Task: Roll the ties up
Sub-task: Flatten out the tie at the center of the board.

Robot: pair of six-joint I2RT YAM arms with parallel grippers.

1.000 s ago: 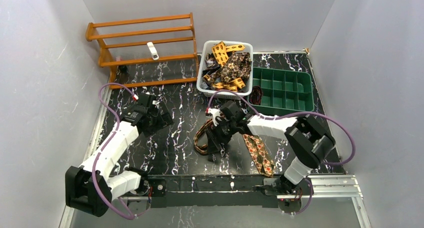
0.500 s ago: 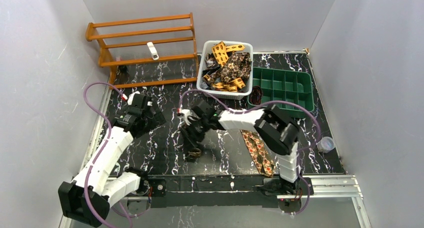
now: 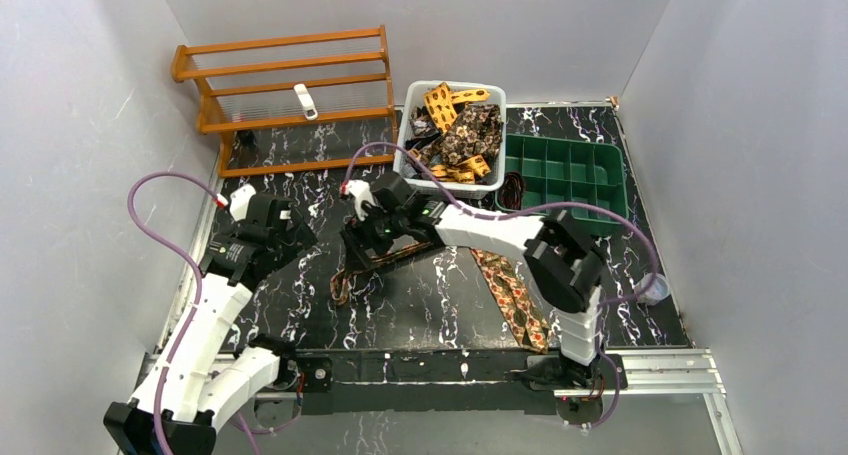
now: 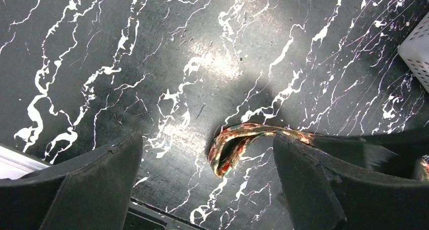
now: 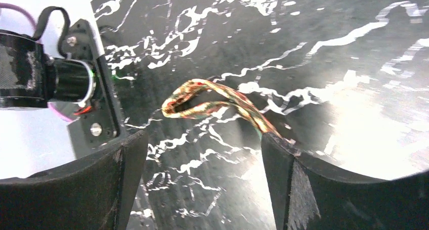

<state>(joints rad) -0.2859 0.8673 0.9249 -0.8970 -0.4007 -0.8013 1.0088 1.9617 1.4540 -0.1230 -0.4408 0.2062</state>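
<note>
Right hand spread wide, a looped tie passing behind one finger

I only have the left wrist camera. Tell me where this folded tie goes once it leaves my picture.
Observer: The tie runs back and rightward to the right gripper, which hangs over its far part.
Operator: Report whether that gripper has it.
Observer: In the right wrist view its jaws stand wide apart. The tie slips out of sight behind one finger, so I cannot tell if they touch.
Operator: List the other ties.
Observer: A second tie lies flat beside the right arm, and more ties are heaped in the white basket.
</note>
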